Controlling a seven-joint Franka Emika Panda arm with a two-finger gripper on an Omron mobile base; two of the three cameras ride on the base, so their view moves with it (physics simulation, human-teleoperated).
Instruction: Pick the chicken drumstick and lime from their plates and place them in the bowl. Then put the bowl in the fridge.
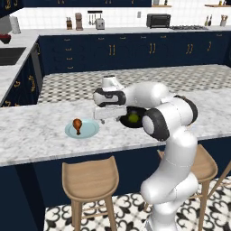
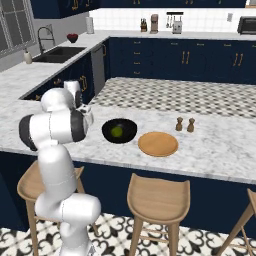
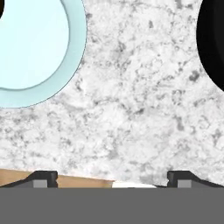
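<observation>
The chicken drumstick (image 1: 77,125) lies on the pale light-blue plate (image 1: 90,131). To its right the lime (image 1: 133,118) sits inside the black bowl (image 1: 124,120), partly behind my arm. My gripper (image 1: 103,120) hangs open and holds nothing, above bare marble between that plate and the bowl. In the hand view the blue plate (image 3: 35,52) is at the upper left and the bowl (image 3: 212,43) at the right edge, with my gripper (image 3: 113,179) below them. From the right side the lime (image 2: 116,131) shows in the bowl (image 2: 129,128), beside the bare wooden plate (image 2: 158,144). The fridge is out of view.
Two small shakers (image 2: 184,124) stand behind the wooden plate. Wooden stools (image 1: 90,178) line the near edge of the marble island (image 1: 36,135). Beyond the aisle run dark blue cabinets, with a sink (image 2: 59,53) at the left.
</observation>
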